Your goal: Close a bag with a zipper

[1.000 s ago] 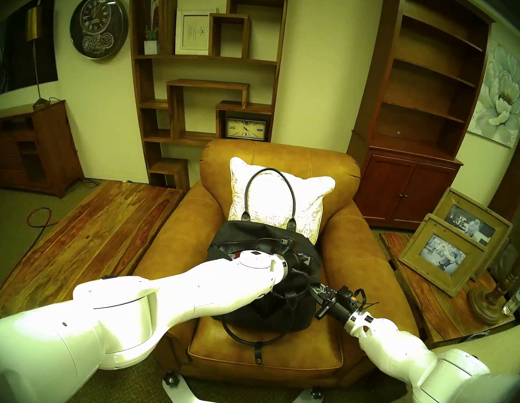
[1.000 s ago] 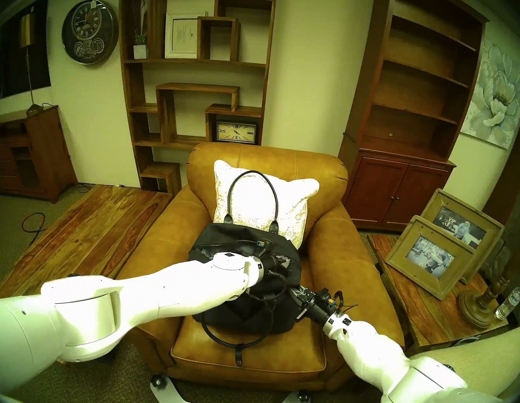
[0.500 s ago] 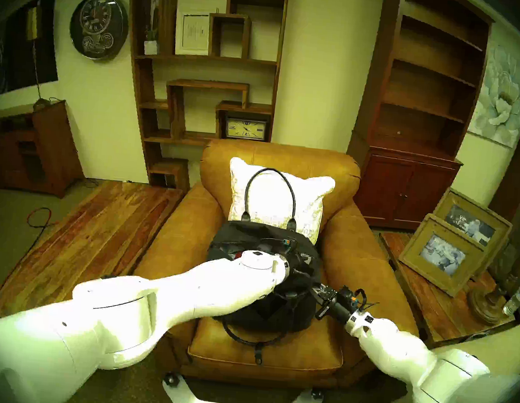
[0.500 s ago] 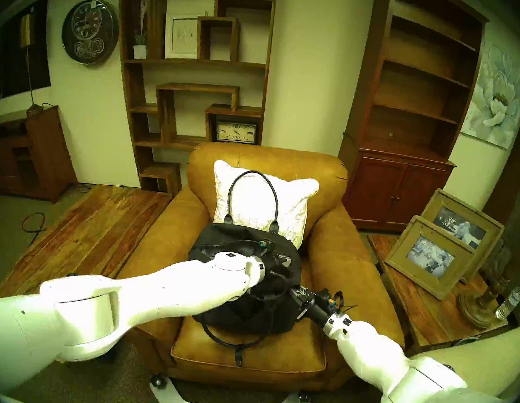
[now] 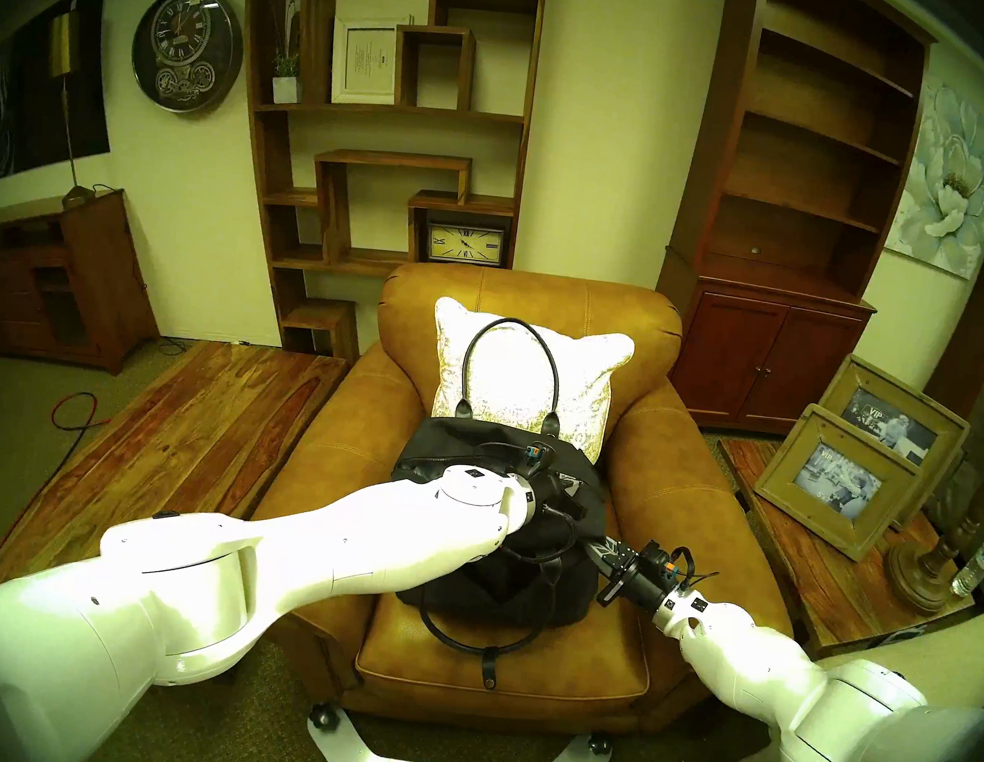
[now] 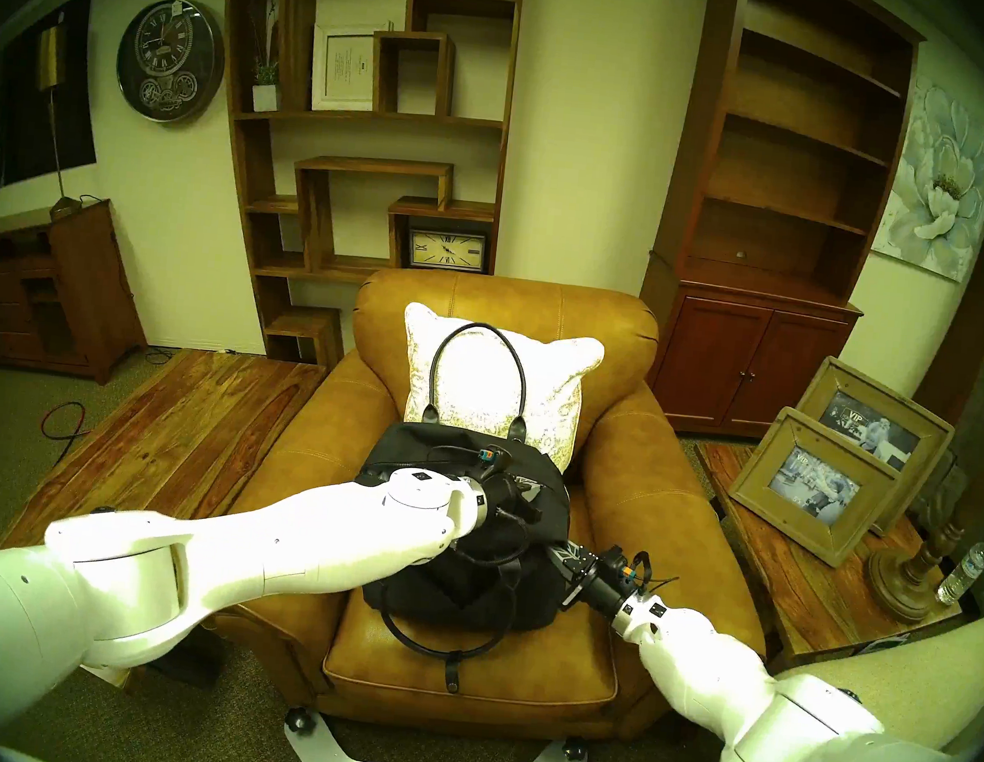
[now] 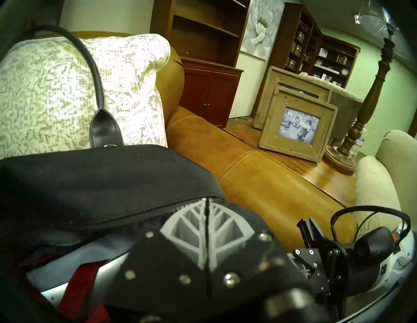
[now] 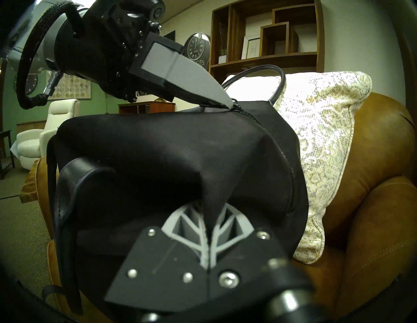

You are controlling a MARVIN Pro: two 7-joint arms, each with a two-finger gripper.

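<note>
Black canvas, the bag point(image 5: 498, 550) sits on the tan armchair point(image 5: 675, 494) against the white cushion point(image 5: 529, 369). My left gripper point(image 8: 228, 104) is clenched at the zipper point(image 8: 246, 114) on top, seemingly on its pull, ready to drag. My right gripper point(image 8: 208, 227) pinches the bag's end fabric, bracing it.

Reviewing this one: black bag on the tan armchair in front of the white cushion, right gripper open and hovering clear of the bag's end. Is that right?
Not quite. The right gripper is shut, pinching a fold of fabric at the end of the black bag, as the right wrist view shows. The rest holds: the bag sits on the tan armchair in front of the white cushion.
</note>
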